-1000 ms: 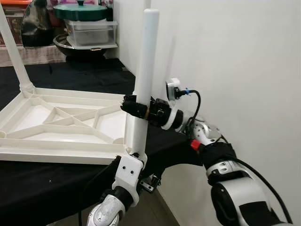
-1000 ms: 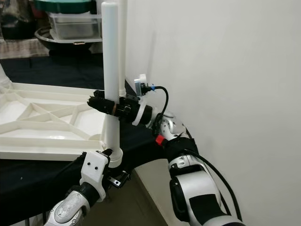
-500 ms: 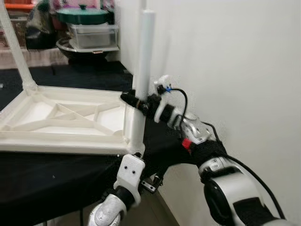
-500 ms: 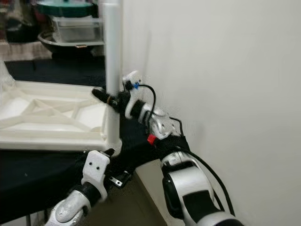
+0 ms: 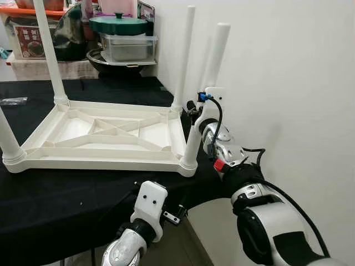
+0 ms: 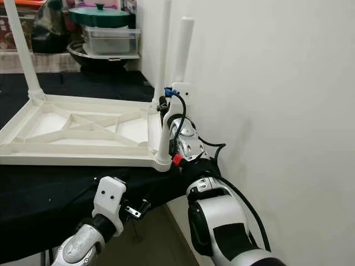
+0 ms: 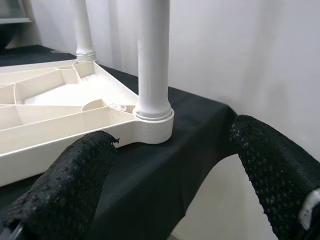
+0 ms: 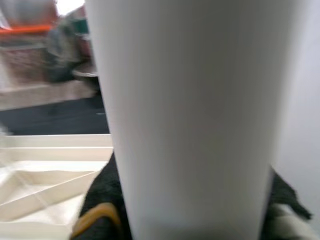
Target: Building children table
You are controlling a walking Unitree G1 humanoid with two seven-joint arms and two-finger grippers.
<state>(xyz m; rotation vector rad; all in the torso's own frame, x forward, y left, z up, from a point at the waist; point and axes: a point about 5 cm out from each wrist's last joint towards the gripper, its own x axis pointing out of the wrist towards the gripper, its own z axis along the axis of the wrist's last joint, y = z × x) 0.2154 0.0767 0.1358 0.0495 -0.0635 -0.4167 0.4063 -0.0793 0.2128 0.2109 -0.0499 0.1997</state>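
Observation:
A white plastic children's table (image 5: 105,158) lies upside down on a black-covered surface, with its legs pointing up. My right gripper (image 5: 194,112) is shut on the near right leg (image 5: 213,61), about halfway up. In the right wrist view that leg (image 8: 192,110) stands close between the black fingers (image 8: 100,200). My left gripper (image 7: 170,190) hangs open above the surface's front edge, with its fingers (image 7: 65,190) wide apart. It faces the base of the same leg (image 7: 152,107) without touching it.
A white wall (image 5: 288,83) runs close along the right side. At the back stand a green-lidded pot (image 5: 119,25), a clear plastic box (image 5: 127,47) and a dark bowl. The black cloth (image 5: 72,199) drops off at the front edge.
The camera has pulled back, so the whole upturned table shows. My right wrist has swung round the near right leg while staying shut on it. The left arm stays low at the front.

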